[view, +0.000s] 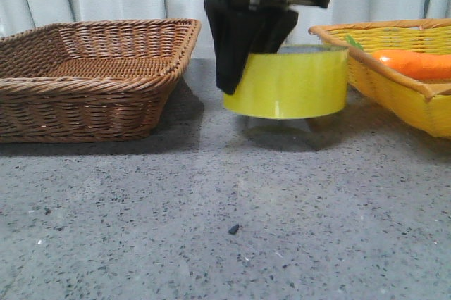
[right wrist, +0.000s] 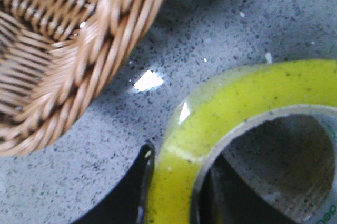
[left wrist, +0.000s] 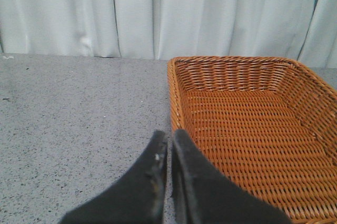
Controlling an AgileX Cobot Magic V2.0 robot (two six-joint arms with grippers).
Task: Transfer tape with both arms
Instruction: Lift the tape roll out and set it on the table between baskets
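Observation:
The tape (view: pixel 296 82), a wide yellow roll, hangs slightly tilted just above the grey table, between the two baskets. My right gripper (view: pixel 239 78) comes down from above and is shut on the roll's wall, one dark finger outside and one inside the core. The right wrist view shows the same grip: my right gripper (right wrist: pixel 176 161) pinches the tape (right wrist: pixel 237 108), whose white core shows green lettering at the edge. My left gripper (left wrist: pixel 169 134) is shut and empty, well above the table beside the brown basket's corner. It is out of the front view.
A brown wicker basket (view: pixel 91 67) stands at the left; it also shows in the left wrist view (left wrist: pixel 253 124) and the right wrist view (right wrist: pixel 68 50). A yellow basket (view: pixel 402 85) at the right holds an orange carrot-like thing (view: pixel 416 64). White curtains hang behind.

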